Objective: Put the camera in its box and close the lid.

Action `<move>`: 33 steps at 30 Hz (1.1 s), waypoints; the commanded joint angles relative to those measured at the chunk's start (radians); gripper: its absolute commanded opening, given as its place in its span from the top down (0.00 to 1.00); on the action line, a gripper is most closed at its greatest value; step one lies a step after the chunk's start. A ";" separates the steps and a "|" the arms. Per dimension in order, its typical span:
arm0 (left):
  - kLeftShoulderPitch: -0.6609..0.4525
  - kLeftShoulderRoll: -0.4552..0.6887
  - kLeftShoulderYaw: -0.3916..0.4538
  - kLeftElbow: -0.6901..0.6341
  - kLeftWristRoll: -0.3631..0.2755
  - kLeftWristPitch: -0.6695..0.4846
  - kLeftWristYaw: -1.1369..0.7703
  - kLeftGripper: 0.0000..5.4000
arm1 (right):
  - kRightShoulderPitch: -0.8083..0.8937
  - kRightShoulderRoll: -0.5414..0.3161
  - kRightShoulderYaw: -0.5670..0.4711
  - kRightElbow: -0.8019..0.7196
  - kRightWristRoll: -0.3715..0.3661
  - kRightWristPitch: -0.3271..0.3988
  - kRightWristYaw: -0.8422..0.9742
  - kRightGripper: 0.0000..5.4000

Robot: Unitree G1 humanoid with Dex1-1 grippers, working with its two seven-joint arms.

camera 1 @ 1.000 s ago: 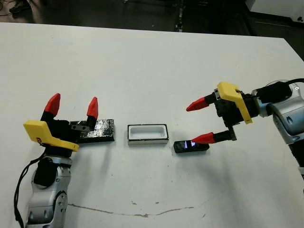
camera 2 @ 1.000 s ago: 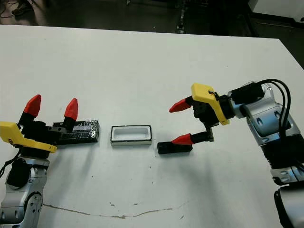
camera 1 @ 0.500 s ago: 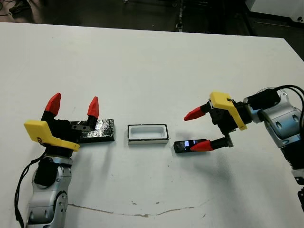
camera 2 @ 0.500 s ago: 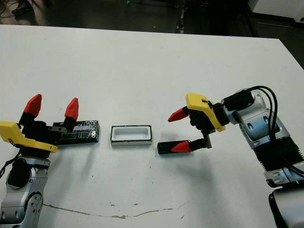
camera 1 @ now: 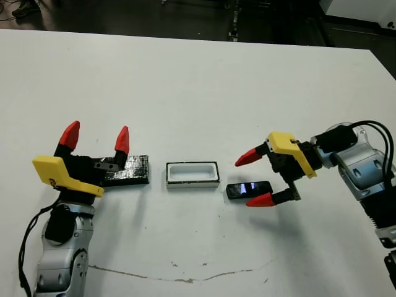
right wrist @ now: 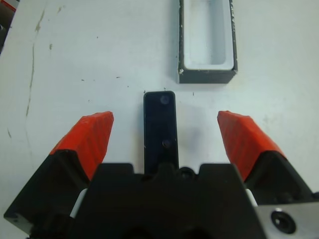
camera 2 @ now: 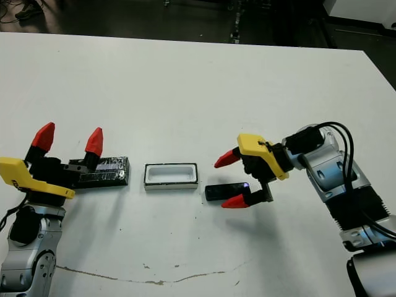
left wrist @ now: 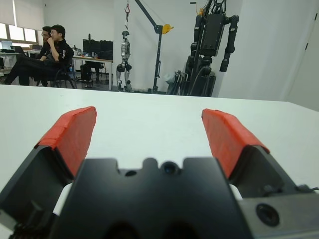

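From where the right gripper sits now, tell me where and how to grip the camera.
Pinch the camera across its two long edges near the middle, coming down from above. It lies flat on the table, a narrow bar, and the open right gripper already straddles it, one finger on each long side, aimed along it toward the box.

Camera (camera 1: 248, 189): small glossy black bar, bluish-white glare on its top face, lying flat on the white table, long axis roughly in line with the box, just off the box's right end, not touching. Box (camera 1: 192, 174): shallow rectangular tray, thick white rim and lining, dark outer sides, open side up, nothing inside. Lid (camera 1: 129, 171): flat black slab with a crinkly, shiny surface, flat on the table, just left of the box with a small gap between.
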 commanded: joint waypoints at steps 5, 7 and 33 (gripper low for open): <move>0.015 0.007 0.002 -0.002 0.005 0.011 0.001 0.00 | 0.025 0.010 0.008 0.011 -0.007 0.006 0.002 0.00; 0.015 0.005 0.003 -0.003 -0.001 0.014 0.000 0.00 | 0.029 0.011 0.011 0.009 -0.014 0.007 -0.003 0.00; 0.013 0.004 0.003 -0.005 -0.012 0.015 -0.006 0.00 | 0.098 0.039 -0.015 -0.034 -0.025 0.027 -0.115 0.51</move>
